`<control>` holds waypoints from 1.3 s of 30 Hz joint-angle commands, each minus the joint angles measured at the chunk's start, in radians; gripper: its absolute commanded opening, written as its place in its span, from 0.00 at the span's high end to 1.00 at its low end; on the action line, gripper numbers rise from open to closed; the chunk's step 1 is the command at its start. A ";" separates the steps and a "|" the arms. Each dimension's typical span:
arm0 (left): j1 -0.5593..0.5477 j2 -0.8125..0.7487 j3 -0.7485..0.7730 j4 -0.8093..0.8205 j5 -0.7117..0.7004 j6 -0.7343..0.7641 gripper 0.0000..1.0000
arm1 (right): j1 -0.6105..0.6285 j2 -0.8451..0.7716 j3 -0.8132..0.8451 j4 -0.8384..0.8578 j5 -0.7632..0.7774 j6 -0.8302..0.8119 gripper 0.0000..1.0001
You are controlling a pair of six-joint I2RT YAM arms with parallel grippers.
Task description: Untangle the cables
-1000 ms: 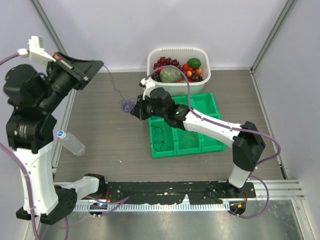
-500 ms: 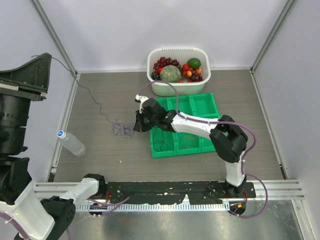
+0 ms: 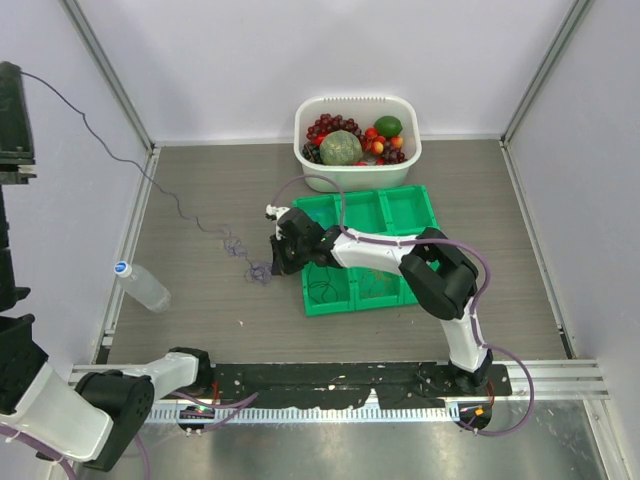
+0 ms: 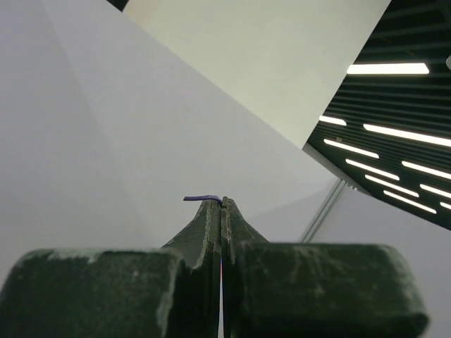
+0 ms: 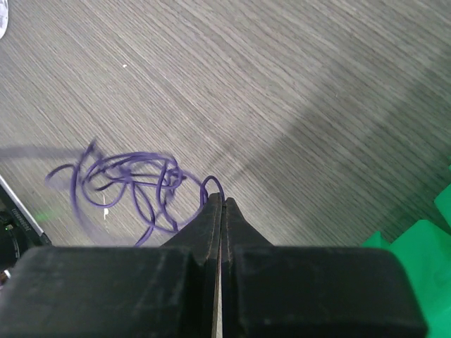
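Note:
One purple cable [image 3: 150,180] runs from the raised left gripper [image 3: 20,78] down across the table to a small loose tangle [image 3: 250,258]. In the left wrist view the left gripper [image 4: 222,204] is shut, with the cable's short purple end [image 4: 203,198] poking out at the tips. The right gripper [image 3: 274,262] sits low over the table at the tangle's right side. In its wrist view the right gripper [image 5: 223,201] is shut, pinching a purple loop [image 5: 212,184] at the tips, and the tangle [image 5: 127,184] lies just left. A black cable [image 3: 322,280] and an orange one [image 3: 376,280] lie in the green tray [image 3: 425,215].
A white basin [image 3: 410,160] of fruit stands at the back, just behind the green tray. A clear plastic bottle [image 3: 142,287] lies near the table's left edge. The right arm stretches over the tray's left compartments.
The left arm has swung up and left, drawing the purple cable out into a long line. The tangle has spread out and slid toward the front, and the right gripper moved down with it.

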 commanded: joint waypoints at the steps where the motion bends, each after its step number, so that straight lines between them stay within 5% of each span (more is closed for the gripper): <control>1: -0.001 -0.012 0.023 0.131 -0.137 0.005 1.00 | 0.010 0.041 0.029 -0.020 0.062 -0.062 0.99; 13: -0.002 -0.026 -0.051 0.150 -0.174 -0.016 1.00 | 0.025 0.015 0.132 -0.095 0.138 -0.137 0.99; 15: -0.004 -0.023 -0.049 0.154 -0.167 -0.008 1.00 | 0.025 0.013 0.150 -0.115 0.141 -0.153 0.95; 23: -0.002 -0.066 -0.179 0.119 -0.167 -0.041 1.00 | 0.025 -0.160 0.305 -0.304 0.108 -0.265 0.44; 27: -0.004 -0.063 -0.201 0.105 -0.148 -0.056 1.00 | 0.030 -0.273 0.366 -0.295 -0.029 -0.320 0.32; 33: -0.004 -0.047 -0.199 0.088 -0.128 -0.071 1.00 | 0.066 -0.343 0.393 -0.024 -0.214 -0.214 0.30; 39: -0.005 -0.026 -0.156 0.064 -0.107 -0.082 1.00 | 0.151 -0.246 0.529 0.023 -0.192 -0.150 0.31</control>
